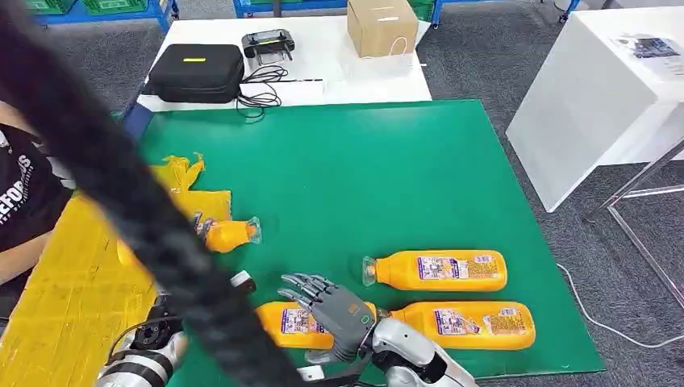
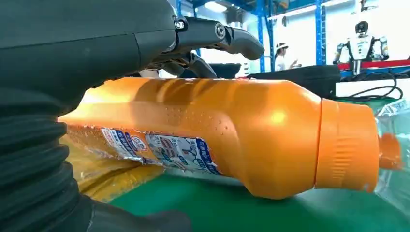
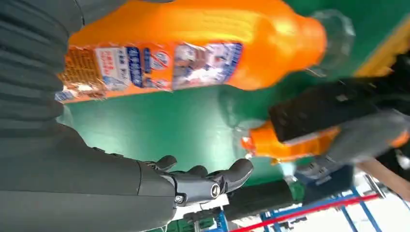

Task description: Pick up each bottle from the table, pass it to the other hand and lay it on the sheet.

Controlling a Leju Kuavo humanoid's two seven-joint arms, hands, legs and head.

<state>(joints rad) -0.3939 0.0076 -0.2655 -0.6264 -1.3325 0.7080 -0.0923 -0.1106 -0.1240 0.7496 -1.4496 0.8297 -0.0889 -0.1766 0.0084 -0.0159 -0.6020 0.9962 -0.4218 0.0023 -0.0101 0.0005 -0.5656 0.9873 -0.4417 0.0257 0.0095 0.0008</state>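
An orange bottle (image 1: 228,235) lies on its side at the edge of the yellow sheet (image 1: 64,298), its clear-capped neck pointing out over the green surface (image 1: 363,169); the left hand (image 1: 199,226) is open around it, with dark fingers (image 2: 217,36) held out over the top of the body in the left wrist view, where the label faces down and the bottle sits low over the green mat beside crumpled yellow material. A thick black cable (image 1: 121,185) slants across the head view and hides most of that hand and arm. Near the front edge of the surface lies a second bottle (image 1: 294,322) on its side, and the right hand (image 1: 327,310) hovers over it, released, fingers spread and holding nothing; the right wrist view shows its fingers (image 3: 212,181) apart from the bottle above the green. Just to the right, a third bottle (image 1: 472,324) lies with its neck toward the second, and a fourth bottle (image 1: 440,270) lies parallel just behind it. Farther back, on a white table (image 1: 323,60), sit a black case (image 1: 198,72), a controller (image 1: 268,43) and a cardboard box (image 1: 381,27). A person's arm in a dark sleeve (image 1: 20,197) is at the left edge.
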